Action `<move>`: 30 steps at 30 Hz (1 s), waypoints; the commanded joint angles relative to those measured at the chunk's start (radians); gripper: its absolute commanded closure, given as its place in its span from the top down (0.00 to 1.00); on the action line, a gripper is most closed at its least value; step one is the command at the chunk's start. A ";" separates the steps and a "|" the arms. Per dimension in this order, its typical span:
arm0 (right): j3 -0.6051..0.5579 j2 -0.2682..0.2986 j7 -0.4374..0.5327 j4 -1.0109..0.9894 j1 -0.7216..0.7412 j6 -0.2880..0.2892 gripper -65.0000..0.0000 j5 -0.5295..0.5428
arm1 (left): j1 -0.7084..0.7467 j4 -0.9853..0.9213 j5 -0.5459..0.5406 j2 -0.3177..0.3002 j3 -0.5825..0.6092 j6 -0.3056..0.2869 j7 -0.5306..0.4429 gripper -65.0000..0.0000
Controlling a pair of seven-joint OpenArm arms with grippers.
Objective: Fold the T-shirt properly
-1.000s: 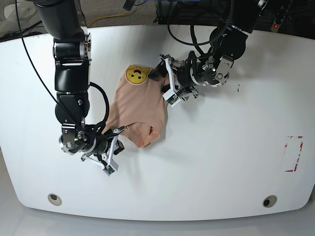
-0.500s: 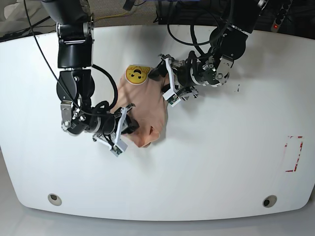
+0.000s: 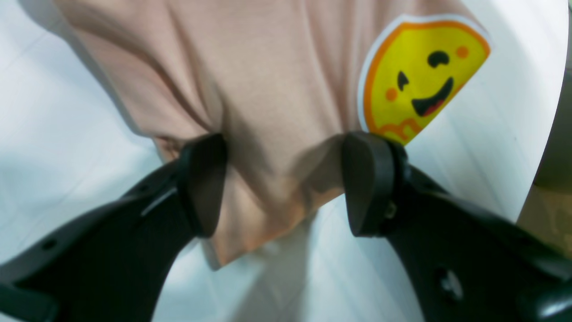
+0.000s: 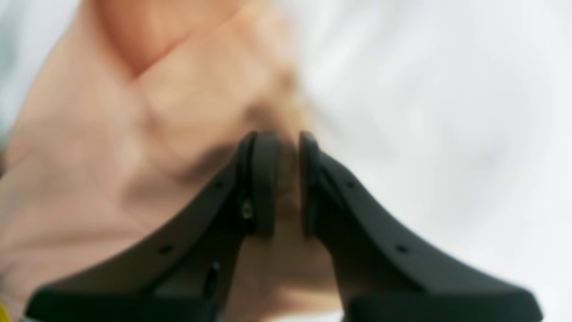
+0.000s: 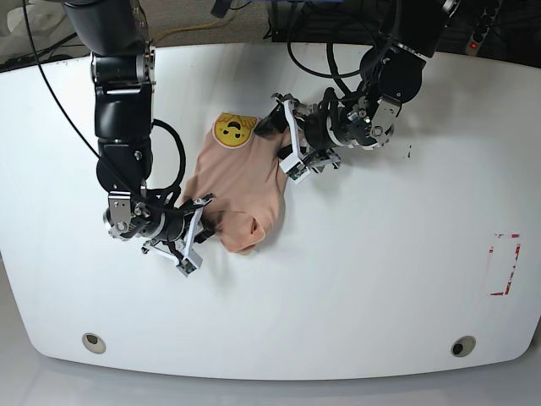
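A crumpled peach cotton T-shirt (image 5: 241, 186) with a yellow bear-face print (image 5: 233, 129) lies on the white table (image 5: 380, 279). The right gripper (image 4: 282, 183) moves over its lower edge; the left gripper (image 3: 286, 188), jaws apart, straddles the edge beside the print.

The T-shirt (image 5: 239, 190) is a uniform peach to salmon pink, with darker pink-brown shading in its creases. Its printed face (image 3: 420, 85) is bright yellow, ringed by an orange line and then a white outer border. The face carries black eyes, a black smiling mouth with a red patch inside, and two orange cheek dots. My left gripper (image 3: 286, 188) has matte black fingers (image 3: 201, 183); my right gripper (image 4: 282, 183) is likewise black, seen blurred. In the base view both of my arms are black with white bracket parts. The table (image 5: 380, 279) is plain white, with a small red-and-white marking (image 5: 505, 264) near its edge.
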 commanded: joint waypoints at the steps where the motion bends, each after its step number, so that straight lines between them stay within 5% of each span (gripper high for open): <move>1: 0.006 0.026 0.058 -0.078 0.074 -0.007 0.12 -0.021 | 0.006 -0.001 0.035 -0.006 0.003 0.011 0.070 0.59; 7: 0.006 0.075 0.021 -0.063 0.112 -0.007 0.12 0.086 | 0.001 0.003 0.030 -0.006 -0.004 0.011 0.070 0.59; 16: 0.041 0.135 -0.221 0.147 0.063 -0.007 0.12 0.425 | -0.003 0.151 0.030 -0.001 -0.024 0.012 0.070 0.60; 22: 0.115 0.129 -0.338 0.261 -0.040 -0.007 0.12 0.594 | -0.003 0.220 0.030 -0.003 -0.040 0.012 0.070 0.60; 30: 0.116 0.107 -0.338 0.279 -0.179 -0.007 0.12 0.674 | -0.009 0.247 0.035 -0.001 -0.071 0.012 0.065 0.60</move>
